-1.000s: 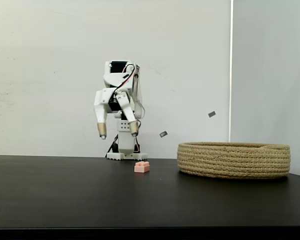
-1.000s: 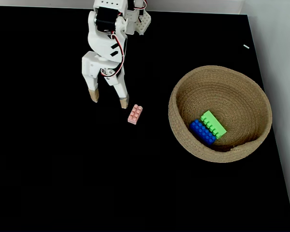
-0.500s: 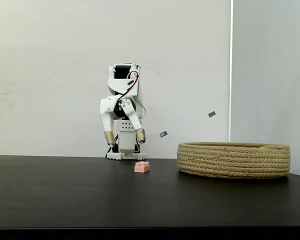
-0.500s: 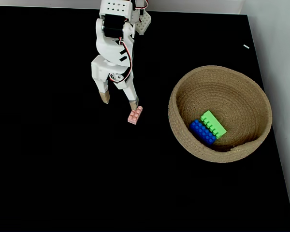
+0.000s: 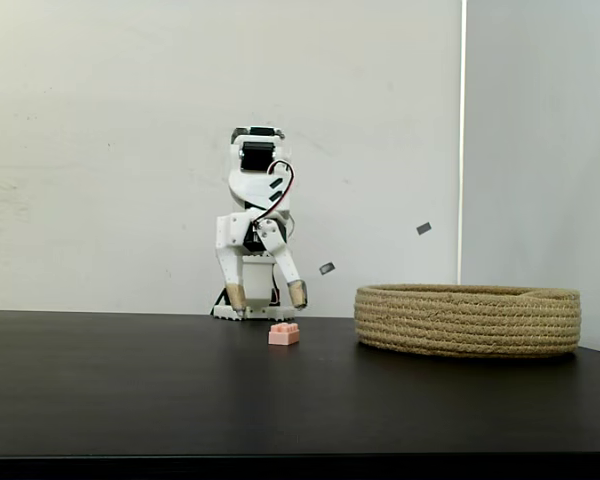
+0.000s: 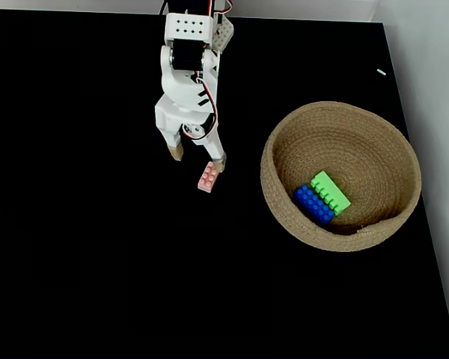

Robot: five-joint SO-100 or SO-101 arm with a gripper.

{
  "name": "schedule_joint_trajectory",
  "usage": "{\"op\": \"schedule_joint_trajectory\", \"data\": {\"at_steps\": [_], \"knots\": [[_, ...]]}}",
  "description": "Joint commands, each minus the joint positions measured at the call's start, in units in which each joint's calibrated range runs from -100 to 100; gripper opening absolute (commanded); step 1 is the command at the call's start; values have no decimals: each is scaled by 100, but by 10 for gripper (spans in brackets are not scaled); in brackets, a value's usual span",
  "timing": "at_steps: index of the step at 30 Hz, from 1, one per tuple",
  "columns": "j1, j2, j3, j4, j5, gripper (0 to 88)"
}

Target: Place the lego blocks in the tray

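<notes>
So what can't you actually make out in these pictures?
- Side view: the basket wall hides whatever lies inside.
- View from above: one pincer tip overlaps the pink brick; contact can't be judged.
- Same view: the green brick and blue brick may touch; unclear.

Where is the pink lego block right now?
The pink lego block lies on the black table, left of the basket in the top-down fixed view, outside it. The open end effector is just above it.

White printed arm (image 6: 188, 71) (red wiring), tan-tipped fingers (image 6: 177, 153).
</notes>
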Motion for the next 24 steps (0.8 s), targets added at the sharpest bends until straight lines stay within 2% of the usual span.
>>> {"op": "schedule_joint_trajectory", "data": {"at_steps": [1, 10, 24], "knots": [[-113, 24, -477, 111, -83, 283], [-303, 393, -951, 303, -234, 285], [-154, 815, -1216, 303, -249, 265]]}}
